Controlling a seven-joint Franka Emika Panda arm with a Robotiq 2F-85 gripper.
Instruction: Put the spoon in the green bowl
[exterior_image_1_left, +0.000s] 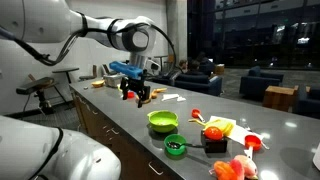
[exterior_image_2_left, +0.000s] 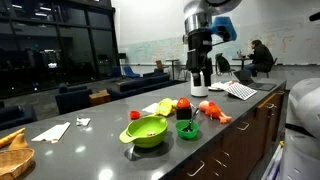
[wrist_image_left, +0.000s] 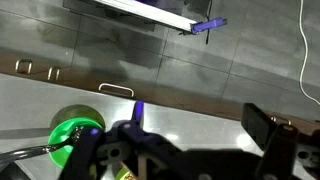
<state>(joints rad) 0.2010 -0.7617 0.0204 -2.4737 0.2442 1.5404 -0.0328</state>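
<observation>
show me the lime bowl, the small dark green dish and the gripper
lime bowl (exterior_image_2_left: 150, 140), exterior view, front outer wall
dark green dish (exterior_image_2_left: 187, 135), exterior view, front wall
gripper (exterior_image_2_left: 200, 90), exterior view, between its fingertips

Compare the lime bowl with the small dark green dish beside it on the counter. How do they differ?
Colour: the lime bowl is bright yellow-green, while the dish is a deeper green. Size: the lime bowl is clearly wider than the dish. Inside: the lime bowl looks bright throughout, while the dish looks dark in the middle. Both are round, green and sit open side up, side by side on the counter.
</observation>
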